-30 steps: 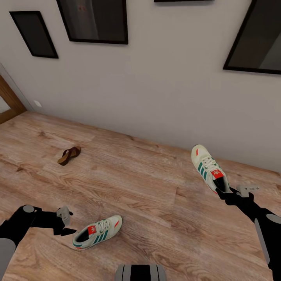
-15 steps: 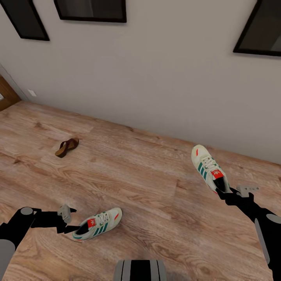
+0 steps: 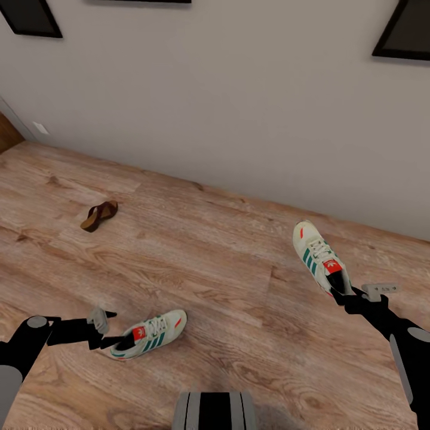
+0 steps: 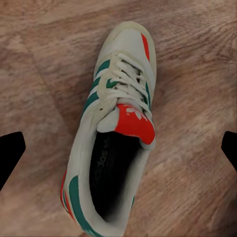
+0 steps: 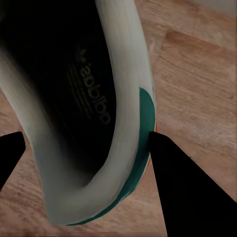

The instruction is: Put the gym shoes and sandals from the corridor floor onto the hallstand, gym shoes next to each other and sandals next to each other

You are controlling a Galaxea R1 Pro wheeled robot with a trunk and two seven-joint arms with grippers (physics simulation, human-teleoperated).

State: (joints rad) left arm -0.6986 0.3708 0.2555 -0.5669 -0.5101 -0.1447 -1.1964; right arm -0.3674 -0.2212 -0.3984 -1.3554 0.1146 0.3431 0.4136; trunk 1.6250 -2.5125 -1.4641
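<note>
Two cream gym shoes with green stripes are in the head view. One gym shoe (image 3: 152,333) (image 4: 116,138) lies on the corridor floor (image 3: 227,280) at my lower left. My left gripper (image 3: 114,343) (image 4: 118,150) is open at its heel, with a dark finger (image 4: 10,153) on either side of the shoe. The other gym shoe (image 3: 316,254) (image 5: 118,123) is on my right, and my right gripper (image 3: 341,294) (image 5: 84,148) is shut on its heel. One brown sandal (image 3: 99,215) lies on the floor far to the left. The hallstand is out of view.
A plain grey wall (image 3: 239,107) runs across the back with dark picture frames (image 3: 30,18) along its top. A wooden door edge (image 3: 7,131) and a wall socket (image 3: 40,127) sit at the far left. My base (image 3: 215,417) shows at the bottom edge.
The head view has tilted down, so the wall frames and sandal slid up. My left gripper moved in to the floor shoe's heel. The right gripper kept its hold on its shoe.
</note>
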